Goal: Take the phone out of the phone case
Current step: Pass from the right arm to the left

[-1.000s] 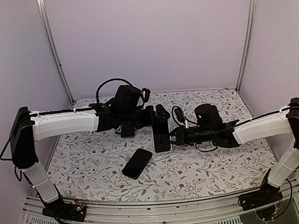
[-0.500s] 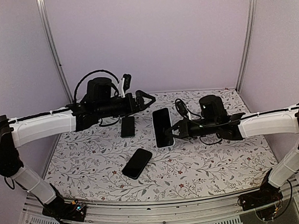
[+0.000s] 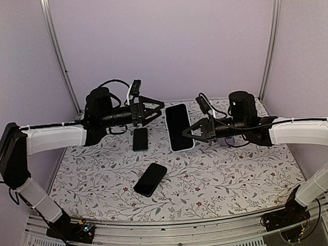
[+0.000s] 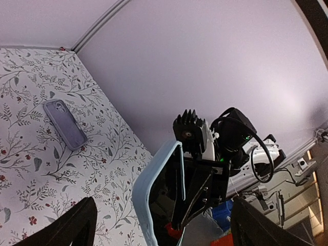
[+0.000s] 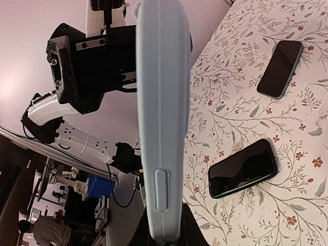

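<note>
My right gripper (image 3: 190, 133) is shut on the lower right edge of a phone (image 3: 178, 125) in a light blue phone case (image 3: 182, 149) and holds it above the table, dark screen facing up. The right wrist view shows the case's side (image 5: 160, 102) with a button, pinched between my fingers (image 5: 143, 233) at the bottom. My left gripper (image 3: 156, 112) stands open just left of the case's top corner, touching nothing. From the left wrist the case rim (image 4: 145, 202) and the phone's screen (image 4: 166, 187) sit ahead between my wide-apart fingers (image 4: 74, 225).
A small dark phone (image 3: 140, 139) lies under the left gripper and a black phone (image 3: 150, 179) lies nearer the front; both show from the right wrist (image 5: 280, 68) (image 5: 243, 168). A grey-purple phone or case (image 4: 64, 130) lies face down toward a back corner.
The left gripper has risen from the cased phone's top and drawn back slightly to the left. The right gripper has lifted the cased phone and turned its screen upward.
</note>
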